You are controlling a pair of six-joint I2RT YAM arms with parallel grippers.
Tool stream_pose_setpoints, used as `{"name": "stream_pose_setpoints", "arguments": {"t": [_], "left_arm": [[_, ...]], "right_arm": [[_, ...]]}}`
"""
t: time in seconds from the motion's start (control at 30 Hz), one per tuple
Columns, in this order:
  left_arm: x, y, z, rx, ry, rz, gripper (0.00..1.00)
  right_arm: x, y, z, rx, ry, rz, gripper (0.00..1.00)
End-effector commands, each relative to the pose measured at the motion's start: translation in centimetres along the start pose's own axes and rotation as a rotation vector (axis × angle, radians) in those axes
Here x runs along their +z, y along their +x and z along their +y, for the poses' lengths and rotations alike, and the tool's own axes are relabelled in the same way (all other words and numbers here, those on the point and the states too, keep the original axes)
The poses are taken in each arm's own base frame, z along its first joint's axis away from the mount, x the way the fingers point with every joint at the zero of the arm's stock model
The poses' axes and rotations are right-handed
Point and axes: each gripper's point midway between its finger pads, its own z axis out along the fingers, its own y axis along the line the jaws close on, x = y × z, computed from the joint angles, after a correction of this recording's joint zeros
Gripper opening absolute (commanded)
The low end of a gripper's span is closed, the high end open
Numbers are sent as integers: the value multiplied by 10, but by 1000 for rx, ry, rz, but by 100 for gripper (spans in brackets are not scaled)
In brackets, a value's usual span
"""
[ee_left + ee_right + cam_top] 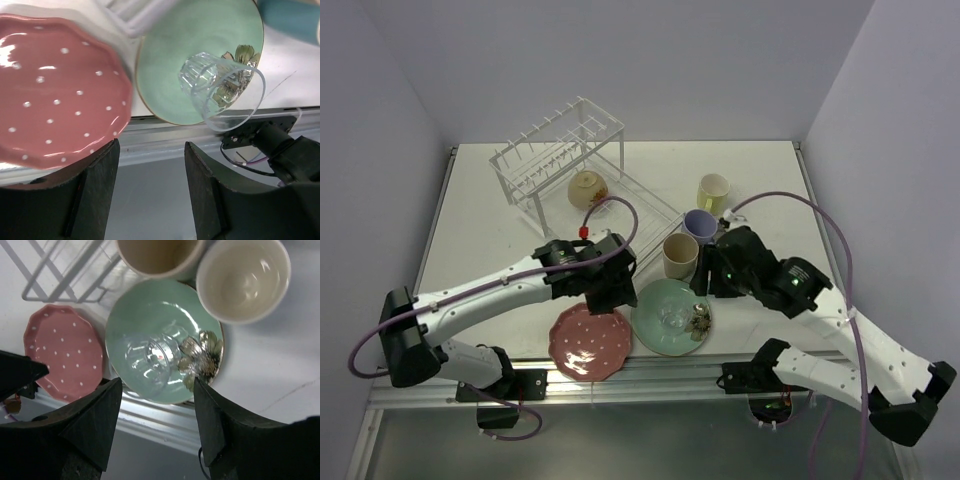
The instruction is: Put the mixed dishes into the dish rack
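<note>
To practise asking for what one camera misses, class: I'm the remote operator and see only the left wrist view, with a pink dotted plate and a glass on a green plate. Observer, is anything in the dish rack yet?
Observer: Yes, a cream bowl sits in the dish rack, the only dish I see there.
Operator: Where are the cups?
Observer: Four stand upright behind the green plate: a beige cup and a blue cup nearest it, then a lavender cup, then a yellow cup farthest back.
Operator: And the other arm?
Observer: The right gripper hangs by the green plate's back right edge, jaws open, holding nothing.
</note>
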Motion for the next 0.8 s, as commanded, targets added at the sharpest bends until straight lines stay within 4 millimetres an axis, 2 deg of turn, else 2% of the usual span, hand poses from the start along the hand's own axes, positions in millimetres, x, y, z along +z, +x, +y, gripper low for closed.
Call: {"name": "stream_pose_setpoints", "arguments": {"t": [0.0, 0.13, 0.2, 0.23, 0.3, 0.47, 0.63, 0.73, 0.77], "left_arm": [[-1, 3, -29, 75, 75, 17, 61], [21, 14, -41, 127, 56, 58, 61], [26, 16, -51, 154, 69, 59, 61], [36, 18, -51, 166, 49, 69, 61], [40, 19, -59, 186, 58, 69, 61], [59, 28, -64, 215, 39, 96, 61], [74, 35, -62, 229, 22, 124, 61], [83, 38, -60, 239, 2, 143, 54], [84, 39, -60, 240, 2, 144, 48]], "right_arm": [[-7, 19, -16, 98, 30, 21, 67], [-27, 12, -21, 118, 35, -24, 67], [-37, 7, -20, 126, 22, -43, 67], [-42, 5, -20, 131, 14, -54, 67], [-52, 1, -20, 134, 7, -72, 67], [-68, -7, -23, 132, 7, -112, 67], [-73, -10, -25, 124, 11, -132, 67], [-73, -10, -27, 122, 18, -133, 67], [-73, -9, -28, 120, 20, -133, 68]]}}
